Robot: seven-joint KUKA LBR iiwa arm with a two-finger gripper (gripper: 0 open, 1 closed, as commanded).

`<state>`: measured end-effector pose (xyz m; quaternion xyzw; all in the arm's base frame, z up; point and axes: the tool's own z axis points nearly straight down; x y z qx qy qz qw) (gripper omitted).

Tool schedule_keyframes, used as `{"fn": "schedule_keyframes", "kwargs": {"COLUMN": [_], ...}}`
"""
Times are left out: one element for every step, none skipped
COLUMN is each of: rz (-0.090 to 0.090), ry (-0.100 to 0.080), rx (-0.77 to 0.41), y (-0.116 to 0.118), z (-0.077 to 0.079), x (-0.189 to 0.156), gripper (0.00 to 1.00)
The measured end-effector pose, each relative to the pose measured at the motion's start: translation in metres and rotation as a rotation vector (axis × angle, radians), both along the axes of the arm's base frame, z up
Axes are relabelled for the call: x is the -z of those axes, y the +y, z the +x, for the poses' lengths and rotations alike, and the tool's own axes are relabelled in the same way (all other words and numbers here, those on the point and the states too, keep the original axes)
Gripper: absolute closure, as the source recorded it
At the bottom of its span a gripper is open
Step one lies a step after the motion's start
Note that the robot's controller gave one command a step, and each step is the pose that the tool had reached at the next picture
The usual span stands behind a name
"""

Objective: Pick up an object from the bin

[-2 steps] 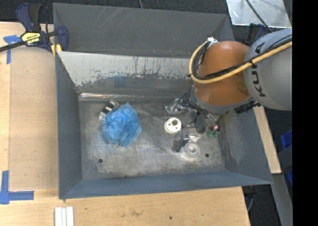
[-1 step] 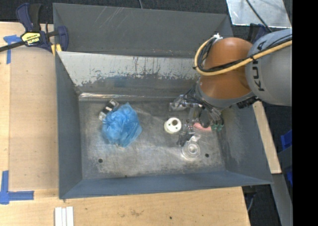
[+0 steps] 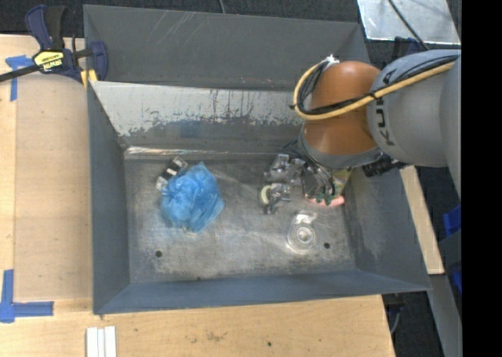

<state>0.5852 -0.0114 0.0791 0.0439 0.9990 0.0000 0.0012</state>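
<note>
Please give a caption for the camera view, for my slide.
Gripper low in the bin, right side, near a clear cup; blue bag at left.

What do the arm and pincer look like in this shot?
The arm is a thick, rounded grey casing with dark lettering. An orange dome cover caps its wrist, and a yellow cable loops over it beside a black one. The pincer below is a small cluster of bare metal parts.

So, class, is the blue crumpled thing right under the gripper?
No, the blue crumpled thing lies left in the bin, apart from the gripper on the right.
</note>
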Motion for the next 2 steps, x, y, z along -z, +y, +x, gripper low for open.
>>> {"fn": "schedule_keyframes", "kwargs": {"rz": [0.000, 0.000], "ry": [0.000, -0.001], "rx": [0.000, 0.007], "y": [0.000, -0.009], "z": [0.000, 0.014], "x": [0.000, -0.136], "gripper": [1.00, 1.00]}}
